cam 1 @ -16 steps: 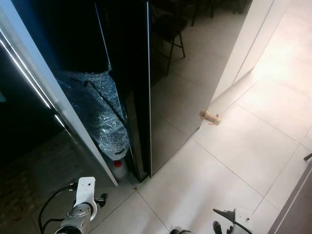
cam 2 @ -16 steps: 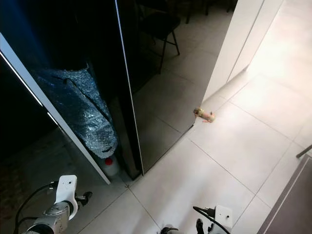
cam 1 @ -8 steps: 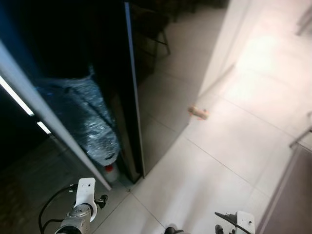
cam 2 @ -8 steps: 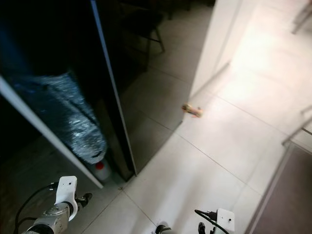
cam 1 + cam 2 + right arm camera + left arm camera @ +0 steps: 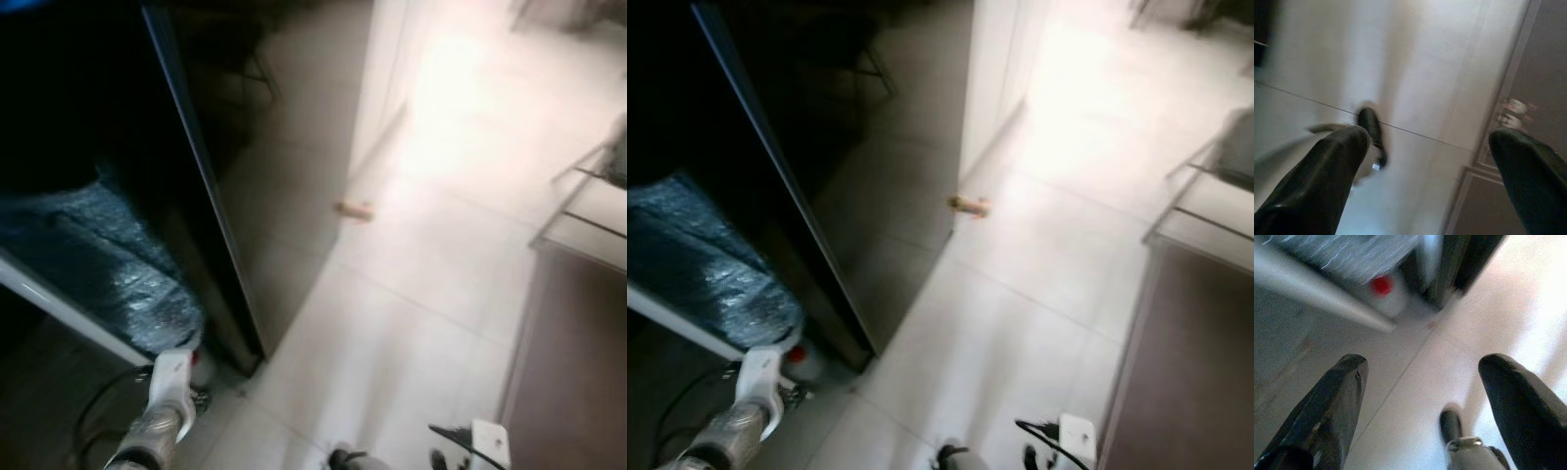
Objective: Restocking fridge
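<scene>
A tall black fridge-like cabinet [image 5: 118, 117] stands at the left, its dark glossy side facing me. A silver foil bag [image 5: 108, 264] leans against its base, with a white bottle with a red cap [image 5: 1382, 286] on the floor below it. My left gripper [image 5: 1422, 363] hangs open over the pale tiles near that bottle, nothing between its fingers. My right gripper [image 5: 1429, 133] hangs open above the floor beside my foot [image 5: 1371, 134], also empty. Both arms sit low at the bottom of the blurred head views.
A small tan object [image 5: 355, 209] lies on the tiles by the foot of a white wall panel [image 5: 377, 88]. A brown mat [image 5: 578, 372] covers the floor at the right, with a metal frame [image 5: 588, 186] behind it. Pale tiles stretch ahead.
The whole picture has slid left and blurred, so the camera has swung right; the mat and metal frame have come into view. Both arms hang as before.
</scene>
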Robot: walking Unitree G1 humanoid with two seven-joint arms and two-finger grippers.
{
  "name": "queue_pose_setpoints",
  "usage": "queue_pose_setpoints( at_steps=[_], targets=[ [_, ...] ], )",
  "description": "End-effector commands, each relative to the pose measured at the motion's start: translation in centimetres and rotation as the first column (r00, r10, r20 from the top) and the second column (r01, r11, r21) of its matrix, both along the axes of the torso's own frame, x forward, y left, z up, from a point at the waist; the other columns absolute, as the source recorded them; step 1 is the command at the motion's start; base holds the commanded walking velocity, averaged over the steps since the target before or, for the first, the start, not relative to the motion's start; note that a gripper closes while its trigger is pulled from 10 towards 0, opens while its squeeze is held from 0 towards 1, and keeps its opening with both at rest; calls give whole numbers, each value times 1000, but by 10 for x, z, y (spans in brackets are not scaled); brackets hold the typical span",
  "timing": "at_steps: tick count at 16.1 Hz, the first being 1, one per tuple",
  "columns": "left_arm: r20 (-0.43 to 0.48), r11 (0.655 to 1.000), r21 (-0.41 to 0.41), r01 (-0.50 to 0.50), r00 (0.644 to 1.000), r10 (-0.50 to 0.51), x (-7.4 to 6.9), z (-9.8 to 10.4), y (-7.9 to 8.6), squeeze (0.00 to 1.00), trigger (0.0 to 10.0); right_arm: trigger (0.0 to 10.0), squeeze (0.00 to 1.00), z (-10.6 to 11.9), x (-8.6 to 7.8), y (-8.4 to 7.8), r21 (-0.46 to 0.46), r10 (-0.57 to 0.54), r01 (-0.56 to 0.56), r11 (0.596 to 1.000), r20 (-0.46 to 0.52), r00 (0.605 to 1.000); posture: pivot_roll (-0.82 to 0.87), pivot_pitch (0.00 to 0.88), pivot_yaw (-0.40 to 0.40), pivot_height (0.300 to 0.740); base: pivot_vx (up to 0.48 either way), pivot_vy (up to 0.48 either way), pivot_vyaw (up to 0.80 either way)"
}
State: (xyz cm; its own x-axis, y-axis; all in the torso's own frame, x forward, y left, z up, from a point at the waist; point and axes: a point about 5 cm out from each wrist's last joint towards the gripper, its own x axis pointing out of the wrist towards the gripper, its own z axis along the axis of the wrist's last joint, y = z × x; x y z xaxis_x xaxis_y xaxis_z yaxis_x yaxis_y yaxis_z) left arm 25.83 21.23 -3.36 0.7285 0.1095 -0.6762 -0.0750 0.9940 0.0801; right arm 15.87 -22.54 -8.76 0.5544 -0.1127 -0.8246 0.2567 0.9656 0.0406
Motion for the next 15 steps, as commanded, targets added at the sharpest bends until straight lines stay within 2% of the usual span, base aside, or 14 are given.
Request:
queue_pose_setpoints(
  at_steps=[1,15],
  targets=[
    [-62,1000,9,-9,998,10,-14,-10,6,0,10000,10000,0,-4,-8,2,6,-3,3,1000,-30,1000,-29,186,8,740,0,0,-738],
    [-62,1000,5,4,998,-4,-14,-10,6,0,10000,10000,0,-3,-7,0,5,7,-7,1000,-32,999,-28,190,8,740,0,0,-739]
  ],
)
